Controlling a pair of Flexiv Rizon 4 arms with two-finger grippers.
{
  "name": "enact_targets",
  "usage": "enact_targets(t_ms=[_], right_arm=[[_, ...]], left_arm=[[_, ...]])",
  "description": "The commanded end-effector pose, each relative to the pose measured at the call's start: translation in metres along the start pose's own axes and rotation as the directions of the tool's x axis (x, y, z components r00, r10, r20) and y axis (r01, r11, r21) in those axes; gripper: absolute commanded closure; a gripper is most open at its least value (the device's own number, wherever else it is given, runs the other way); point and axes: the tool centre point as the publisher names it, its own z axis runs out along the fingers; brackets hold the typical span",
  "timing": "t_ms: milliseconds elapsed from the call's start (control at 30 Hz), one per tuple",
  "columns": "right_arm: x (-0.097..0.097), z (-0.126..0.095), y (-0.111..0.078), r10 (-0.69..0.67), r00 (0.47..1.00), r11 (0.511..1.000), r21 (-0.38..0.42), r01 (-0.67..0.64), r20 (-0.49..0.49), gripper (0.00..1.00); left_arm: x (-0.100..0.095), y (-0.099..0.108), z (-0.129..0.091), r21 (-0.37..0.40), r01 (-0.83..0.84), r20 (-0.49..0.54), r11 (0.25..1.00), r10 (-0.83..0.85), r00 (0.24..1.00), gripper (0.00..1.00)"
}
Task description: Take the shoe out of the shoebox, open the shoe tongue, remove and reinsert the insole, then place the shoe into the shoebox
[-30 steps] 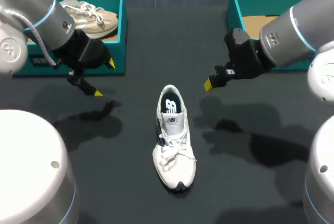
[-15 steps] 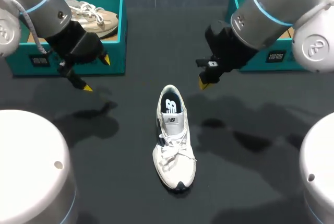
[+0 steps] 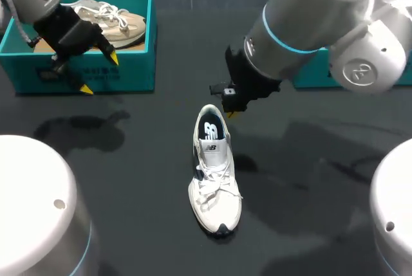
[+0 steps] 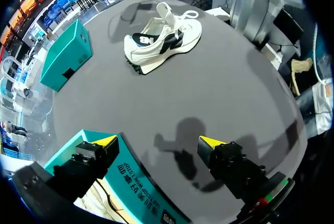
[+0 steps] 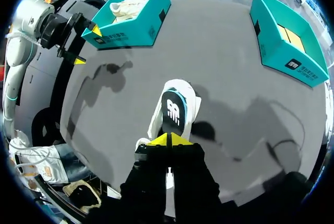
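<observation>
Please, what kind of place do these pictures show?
Most likely a robot test bench, not a shop: a dark table holds a white shoe, a left shoebox with a beige shoe inside and a right shoebox, and the left gripper and the right gripper hang above it.

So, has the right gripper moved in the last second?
Yes. In the head view the right gripper has swung inward toward the white shoe, which has not shifted; its tips now sit just beyond the shoe's heel.

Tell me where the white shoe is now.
In the head view, the white shoe lies at the middle of the table, its heel close to the right claw.
</observation>
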Motion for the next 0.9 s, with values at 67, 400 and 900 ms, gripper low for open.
enact_targets(t_ms=[67,400,900], right_arm=[[0.02,0.032,0.011,0.023,0.986,0.999,0.018,-0.026,0.167,1.0],[0.02,0.032,0.011,0.023,0.986,0.999,0.018,-0.026,0.167,1.0],[0.026,0.085,0.013,-0.038,0.974,0.999,0.007,0.038,0.221,1.0]], left_arm=[[-0.014,0.021,-0.008,0.033,-0.006,-0.039,0.999,0.007,0.999,0.0],[-0.014,0.021,-0.008,0.033,-0.006,-0.039,0.999,0.007,0.999,0.0],[-0.024,0.013,-0.008,0.031,0.03,-0.031,0.999,-0.029,0.999,0.0]])
